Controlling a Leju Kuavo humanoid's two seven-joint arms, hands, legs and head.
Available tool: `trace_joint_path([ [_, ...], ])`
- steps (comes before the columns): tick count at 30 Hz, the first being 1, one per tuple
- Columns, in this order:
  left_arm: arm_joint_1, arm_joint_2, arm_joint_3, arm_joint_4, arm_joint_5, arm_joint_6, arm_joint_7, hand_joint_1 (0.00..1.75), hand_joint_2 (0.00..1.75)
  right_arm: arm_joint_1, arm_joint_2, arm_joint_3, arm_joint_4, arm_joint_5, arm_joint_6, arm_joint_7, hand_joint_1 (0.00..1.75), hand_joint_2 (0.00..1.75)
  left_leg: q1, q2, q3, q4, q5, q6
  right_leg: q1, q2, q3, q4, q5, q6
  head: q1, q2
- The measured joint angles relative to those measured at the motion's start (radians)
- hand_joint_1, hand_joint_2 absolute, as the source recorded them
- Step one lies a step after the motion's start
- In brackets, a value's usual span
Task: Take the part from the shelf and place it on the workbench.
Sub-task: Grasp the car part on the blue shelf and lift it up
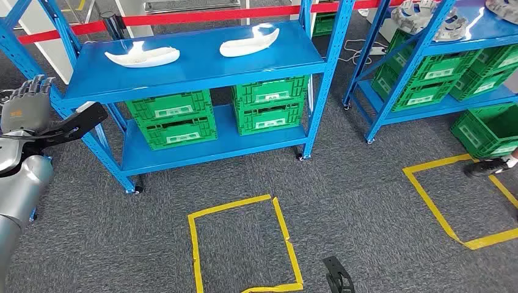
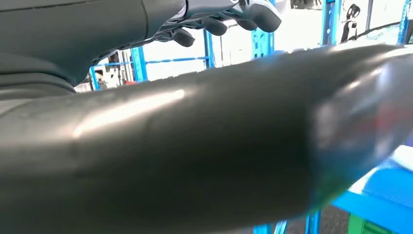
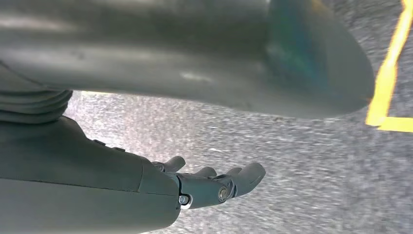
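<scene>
1. Right now the left hand (image 1: 27, 101) is raised beside the end post of the blue shelf (image 1: 201, 61), fingers apart and holding nothing; its thumb juts toward the shelf edge.
2. Two white parts lie on the top deck: the nearer white part (image 1: 143, 57) sits ahead of that hand and a little to its right, well apart from it, and the farther white part (image 1: 249, 42) lies further right on the same deck.
3. From the right wrist camera, the right hand (image 3: 214, 183) hangs low over the grey carpet (image 3: 292, 146), fingers loosely extended with nothing in them; a strip of yellow floor tape (image 3: 389, 73) runs beyond it.
4. I judge the task barely begun: neither part is touched, and I can see no workbench from here, so the drop-off spot is unknown to me.
5. Risks as I see them:
   - The left hand is close to the shelf's upright post; a reach straight across could clip the frame or the deck edge.
   - The part looks thin, curved and glossy, lying flat; fingers coming in too shallow could push it across the smooth deck rather than get under it.
   - A one-sided hold on such a long piece may let it tilt and slip during the carry.
   - The green crates (image 1: 174, 119) below leave little room if the arm drops low.
</scene>
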Motion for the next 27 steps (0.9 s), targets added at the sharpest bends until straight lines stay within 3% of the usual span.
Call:
trace_joint_path([
  [1,-0.001,-0.002,-0.001,0.0,0.0,-0.001,0.001,0.0,0.0,0.001,0.0,-0.001,0.0,0.0,0.0,0.0,0.0,0.0,0.0,0.0,0.013,0.0,-0.011,-0.001,0.0,0.0,0.0,-0.039,0.047,-0.002,0.0,0.0],
  [4,0.0,-0.013,-0.006,0.007,0.0,-0.004,0.005,0.0,0.0,0.011,-0.001,-0.005,0.004,-0.002,0.001,-0.002,0.0,0.0,-0.006,-0.006,0.063,0.002,-0.067,-0.013,0.005,0.0,0.0,-0.158,0.251,-0.013,0.0,0.0],
  [5,-0.002,-0.016,-0.008,0.006,0.0,-0.006,0.006,0.0,0.0,0.014,-0.001,-0.006,0.005,-0.002,0.001,-0.003,0.0,0.0,-0.007,-0.008,0.079,0.003,-0.083,-0.019,0.007,0.0,0.003,-0.166,0.279,-0.018,0.0,0.0],
  [7,-0.016,-0.019,-0.009,-0.004,0.001,-0.008,0.007,0.0,0.0,0.009,0.0,-0.007,0.005,-0.002,0.001,-0.004,0.0,0.0,-0.006,-0.009,0.077,0.044,-0.078,-0.031,0.007,0.001,0.023,-0.152,0.248,-0.03,-0.001,0.0],
  [8,-0.027,-0.02,-0.01,-0.01,0.001,-0.008,0.007,0.0,0.0,0.005,0.0,-0.008,0.005,-0.002,0.0,-0.005,0.0,0.0,-0.004,-0.006,0.058,0.095,-0.058,-0.037,0.005,0.001,0.039,-0.153,0.231,-0.036,-0.001,0.0],
  [10,-0.041,-0.023,-0.015,-0.012,0.001,-0.009,0.007,0.0,0.0,-0.003,0.0,-0.01,0.005,-0.002,-0.001,-0.007,0.0,0.0,-0.002,0.002,-0.025,0.231,-0.033,-0.05,-0.002,0.003,0.082,-0.161,0.199,-0.045,-0.003,0.0],
  [11,-0.041,-0.024,-0.018,-0.009,0.001,-0.009,0.007,0.0,0.0,-0.003,-0.001,-0.011,0.005,-0.002,-0.001,-0.008,0.0,0.0,0.001,0.006,-0.071,0.288,-0.046,-0.057,-0.003,0.005,0.107,-0.168,0.182,-0.046,-0.004,0.0],
  [12,-0.036,-0.025,-0.02,-0.006,0.001,-0.01,0.007,0.0,0.0,-0.002,-0.001,-0.012,0.005,-0.002,-0.001,-0.007,0.0,0.0,0.004,0.008,-0.115,0.323,-0.08,-0.061,-0.005,0.007,0.135,-0.175,0.165,-0.045,-0.005,0.0],
  [14,-0.024,-0.025,-0.023,0.0,0.001,-0.01,0.006,0.0,0.0,0.005,-0.001,-0.014,0.005,-0.004,-0.001,-0.007,0.0,0.0,0.009,0.01,-0.189,0.326,-0.17,-0.063,-0.007,0.013,0.194,-0.192,0.13,-0.043,-0.005,0.0],
  [15,-0.021,-0.025,-0.024,0.002,0.001,-0.011,0.005,0.0,0.0,0.008,0.0,-0.014,0.005,-0.005,-0.002,-0.007,0.0,0.0,0.009,0.011,-0.218,0.299,-0.193,-0.062,-0.008,0.016,0.224,-0.2,0.113,-0.042,-0.005,0.0],
  [16,-0.019,-0.025,-0.024,0.004,0.001,-0.011,0.003,0.0,0.0,0.011,0.0,-0.014,0.005,-0.006,-0.002,-0.007,0.0,0.0,0.009,0.012,-0.242,0.253,-0.169,-0.058,-0.008,0.018,0.254,-0.208,0.094,-0.04,-0.005,0.0],
  [19,-0.016,-0.023,-0.025,0.008,0.002,-0.011,-0.001,0.0,0.0,0.015,0.001,-0.015,0.005,-0.007,-0.002,-0.008,0.0,0.0,0.006,0.015,-0.272,0.138,-0.022,-0.048,-0.008,0.019,0.304,-0.219,0.062,-0.036,-0.005,0.0],
  [22,-0.014,-0.023,-0.025,0.009,0.002,-0.011,-0.001,0.0,0.0,0.016,0.002,-0.015,0.005,-0.007,-0.002,-0.008,0.0,0.0,0.006,0.015,-0.274,0.126,0.004,-0.046,-0.009,0.019,0.305,-0.221,0.059,-0.035,-0.005,0.0],
  [24,-0.004,-0.022,-0.027,0.019,0.007,-0.01,-0.007,0.0,0.0,0.019,0.003,-0.016,0.01,-0.007,-0.001,-0.009,0.0,0.0,0.0,0.018,-0.278,0.079,0.125,-0.042,-0.01,0.022,0.321,-0.223,0.045,-0.028,-0.005,0.0],
  [25,-0.001,-0.022,-0.029,0.016,0.025,-0.014,-0.023,0.0,0.0,0.018,0.004,-0.016,0.012,-0.006,-0.002,-0.01,0.0,0.0,-0.004,0.019,-0.275,0.06,0.171,-0.034,-0.01,0.022,0.331,-0.222,0.041,-0.02,-0.004,0.0],
  [26,0.011,-0.023,-0.03,0.013,0.068,-0.034,-0.063,0.0,0.0,0.016,0.005,-0.017,0.014,-0.004,-0.002,-0.012,0.0,0.0,-0.006,0.02,-0.242,0.03,0.198,-0.024,-0.009,0.018,0.304,-0.152,0.045,-0.009,0.001,0.0],
  [27,0.025,-0.025,-0.031,0.008,0.116,-0.062,-0.106,0.0,0.0,0.013,0.005,-0.019,0.013,-0.003,-0.002,-0.014,0.0,0.0,-0.005,0.019,-0.196,0.017,0.165,-0.013,-0.008,0.013,0.26,-0.076,0.04,0.0,0.006,0.0],
])
